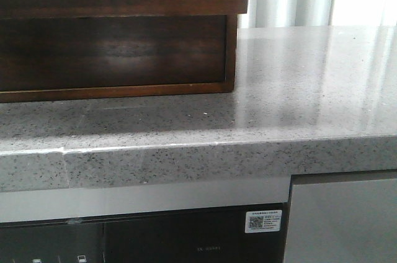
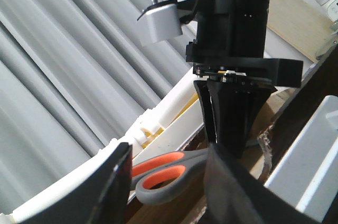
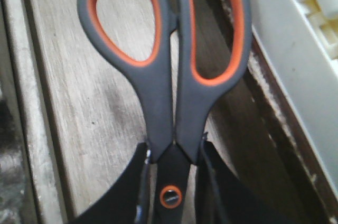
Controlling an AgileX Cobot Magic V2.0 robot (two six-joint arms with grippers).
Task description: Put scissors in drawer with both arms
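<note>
The right hand [image 3: 170,182] is pinching the scissors [image 3: 169,76] at the pivot, dangling them over the pale wooden floor of the drawer [image 3: 84,108]. The left hand [image 2: 169,192] is hovering beside them; whether it's spread, I can't tell.

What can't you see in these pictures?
- The blades of the scissors: in the right wrist view the right tool, shut at the pivot, covers them; in the left wrist view that arm hides them.
- Arms and scissors: absent from the front view, which shows only the drawer front and the counter.
- Left tool: dark and cropped; open or shut unclear.
</note>
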